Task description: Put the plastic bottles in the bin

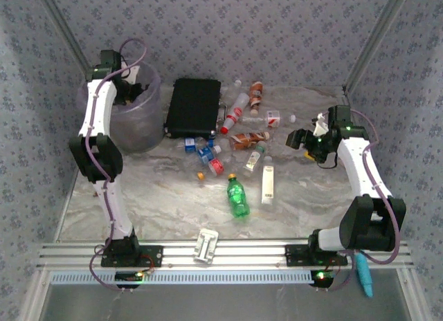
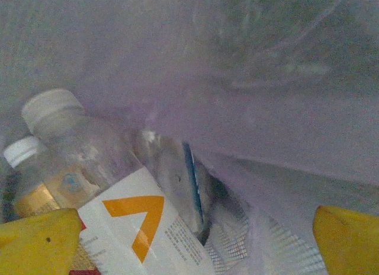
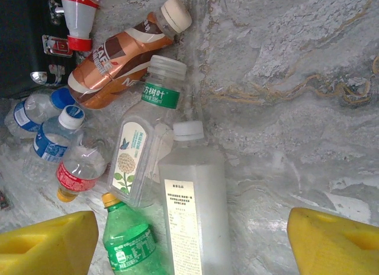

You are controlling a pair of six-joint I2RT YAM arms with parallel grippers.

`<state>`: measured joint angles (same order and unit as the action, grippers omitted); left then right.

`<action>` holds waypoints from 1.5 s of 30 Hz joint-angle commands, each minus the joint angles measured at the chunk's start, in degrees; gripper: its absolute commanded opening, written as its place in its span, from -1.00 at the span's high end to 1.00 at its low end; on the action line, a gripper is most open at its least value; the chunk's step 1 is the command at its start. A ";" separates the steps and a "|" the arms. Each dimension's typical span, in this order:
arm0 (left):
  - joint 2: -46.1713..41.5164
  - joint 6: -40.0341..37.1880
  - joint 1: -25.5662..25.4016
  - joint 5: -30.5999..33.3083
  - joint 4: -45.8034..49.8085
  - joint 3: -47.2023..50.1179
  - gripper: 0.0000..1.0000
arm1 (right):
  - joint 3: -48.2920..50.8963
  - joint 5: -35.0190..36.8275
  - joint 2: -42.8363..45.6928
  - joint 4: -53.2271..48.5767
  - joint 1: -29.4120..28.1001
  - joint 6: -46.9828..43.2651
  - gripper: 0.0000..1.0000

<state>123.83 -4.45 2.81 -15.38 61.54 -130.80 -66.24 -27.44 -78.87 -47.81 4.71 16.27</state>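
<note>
The pale lilac bin point(image 1: 140, 129) stands at the back left, and my left gripper point(image 1: 131, 91) reaches down into it. Inside, a clear bottle with a white and orange label point(image 2: 136, 221) lies on another white-capped bottle point(image 2: 23, 152), under my open left gripper point(image 2: 195, 245), whose yellow fingertips point(image 2: 38, 239) stand wide apart. Several plastic bottles lie mid-table, among them a green one point(image 1: 238, 196) and a frosted white one point(image 1: 267, 182). My right gripper point(image 1: 304, 141) hovers open to the right of the frosted bottle point(image 3: 195, 192), the green bottle point(image 3: 127, 242) and a flower-labelled clear bottle point(image 3: 139, 156).
A flat black case point(image 1: 194, 108) lies beside the bin, with bottles against its right and front edges. A brown coffee bottle point(image 3: 118, 56) and small blue-capped bottles point(image 3: 56, 136) lie further back. Bare marble table point(image 3: 284, 109) spreads to the right of the pile.
</note>
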 commanded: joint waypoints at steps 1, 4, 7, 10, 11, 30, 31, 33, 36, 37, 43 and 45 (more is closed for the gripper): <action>-4.16 0.35 -1.04 -0.11 2.06 -4.28 -1.00 | 0.02 1.87 0.95 0.08 -1.10 1.64 -0.70; -6.71 0.49 -1.25 0.67 2.26 -4.90 -1.00 | 0.23 2.21 0.80 0.55 -1.90 2.15 -0.70; -9.63 0.35 -1.62 1.80 3.09 -4.11 -1.00 | 0.14 2.65 0.58 0.97 -2.52 2.40 -0.69; -14.30 0.36 -2.30 4.46 2.33 0.89 -1.00 | -0.20 2.83 0.59 1.32 -2.52 2.57 -0.69; -16.14 0.55 -2.45 5.48 1.30 3.21 -1.00 | -0.45 2.91 0.64 1.39 -2.56 2.54 -0.69; -45.68 12.61 -2.53 14.95 -26.16 46.52 -1.00 | -2.58 6.17 -3.91 12.15 -2.76 16.83 -0.64; -45.99 12.43 -2.54 14.94 -26.59 46.36 -1.00 | -0.64 6.44 -4.35 15.55 -2.86 19.19 -0.65; -46.49 12.03 -2.59 14.78 -26.94 45.34 -1.00 | 0.93 7.65 -4.86 21.03 -3.21 25.80 -0.66; -47.16 11.83 -2.63 14.59 -26.52 43.30 -1.00 | 3.38 10.35 -5.88 29.12 -3.85 34.52 -0.70; -47.65 11.94 -2.76 14.56 -26.40 42.92 -1.00 | 4.17 11.29 -6.55 31.75 -3.97 37.28 -0.72; -52.37 13.62 -2.94 15.82 -26.47 45.25 -1.00 | 4.49 14.56 -13.11 40.19 -4.94 47.64 -0.93; -53.53 14.30 -2.74 16.42 -25.62 45.72 -1.00 | 2.53 15.03 -15.91 40.37 -5.62 48.57 -0.95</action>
<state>73.19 8.27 -0.01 -0.30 36.49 -85.32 -61.58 -15.09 -91.94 -11.75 -0.19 58.67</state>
